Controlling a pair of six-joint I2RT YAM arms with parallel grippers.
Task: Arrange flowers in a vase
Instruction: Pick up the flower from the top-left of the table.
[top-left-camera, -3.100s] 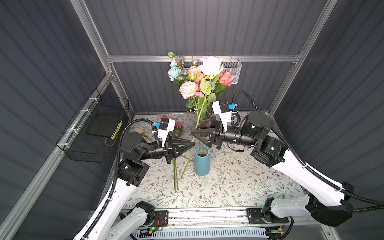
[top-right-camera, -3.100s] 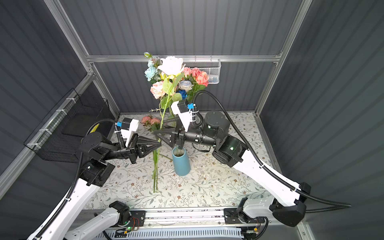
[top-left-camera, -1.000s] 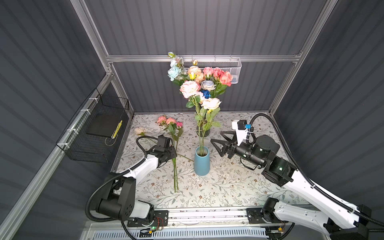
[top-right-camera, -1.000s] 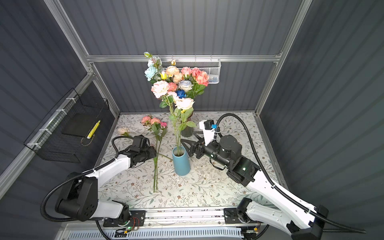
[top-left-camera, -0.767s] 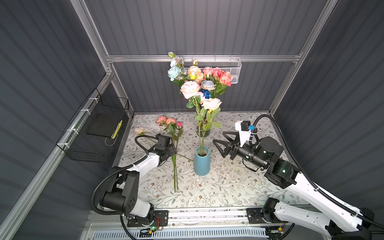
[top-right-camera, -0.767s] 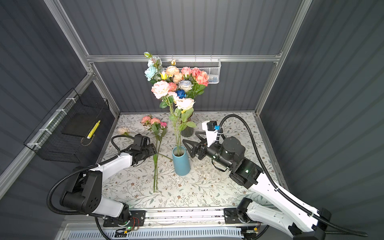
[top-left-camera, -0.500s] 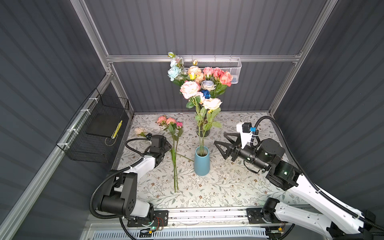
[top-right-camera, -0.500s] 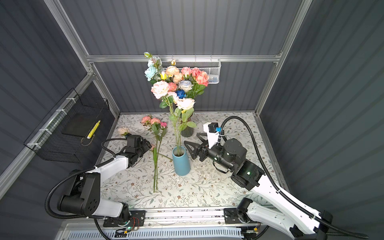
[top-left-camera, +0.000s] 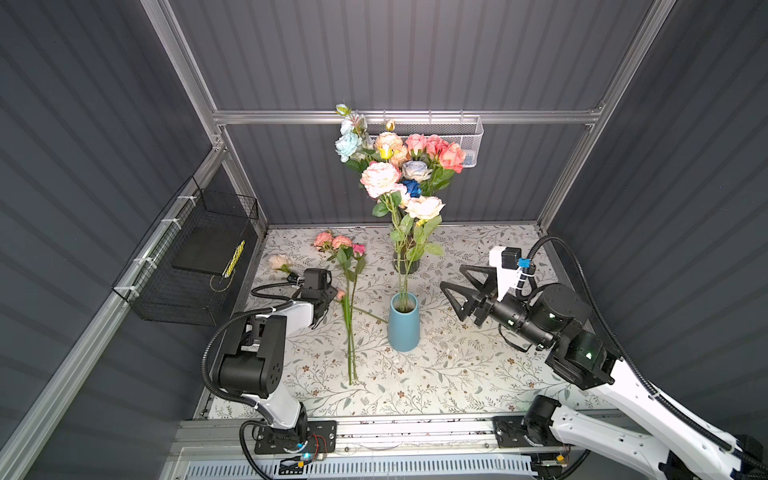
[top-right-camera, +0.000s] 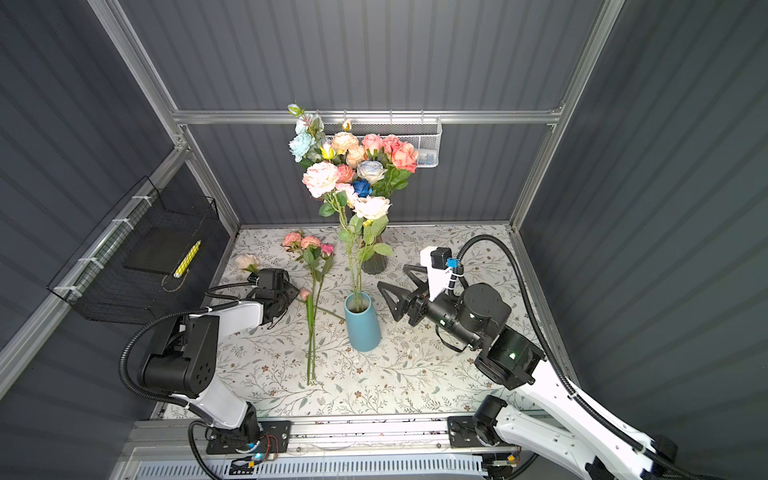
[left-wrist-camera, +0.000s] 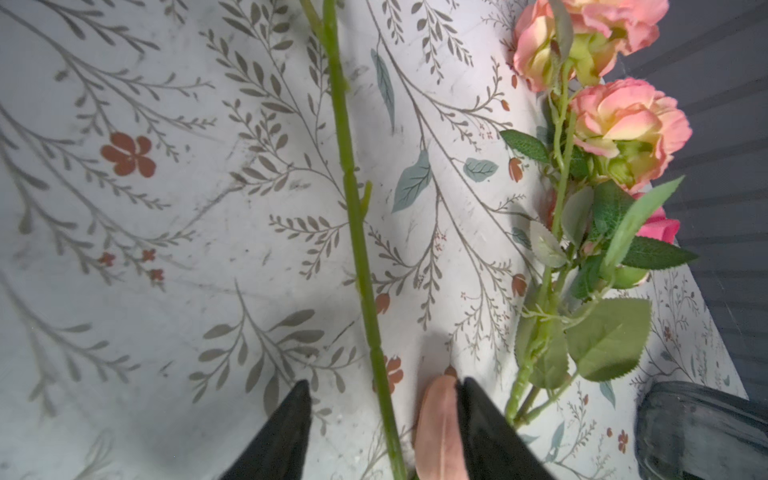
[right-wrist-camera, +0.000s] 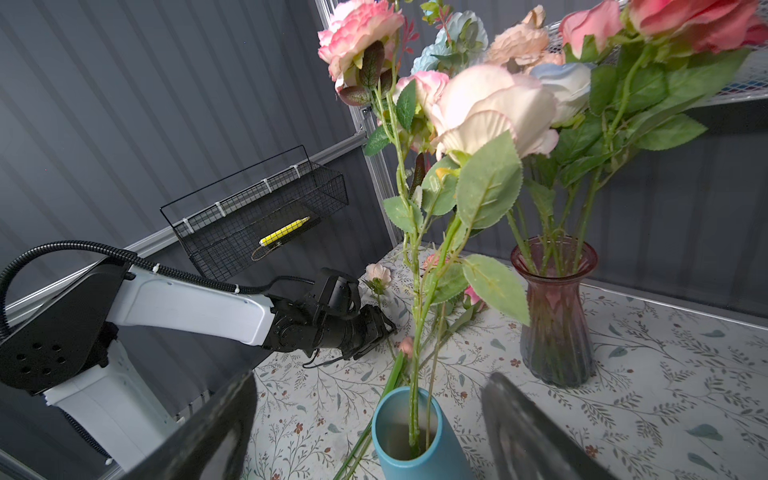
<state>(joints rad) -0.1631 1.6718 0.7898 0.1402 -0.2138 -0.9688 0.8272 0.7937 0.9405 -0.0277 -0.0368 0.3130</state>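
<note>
Where flowers lie, sprigged tablecloth meets grey walls.

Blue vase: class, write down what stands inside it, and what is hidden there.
Two green stems stand inside the blue vase, rising to a pink bloom and a cream bloom. Their lower ends and the vase's bottom are hidden by its wall.

Nothing here that I can read, no label on the blue vase, yellow pen in the wire basket too small to tell
</note>
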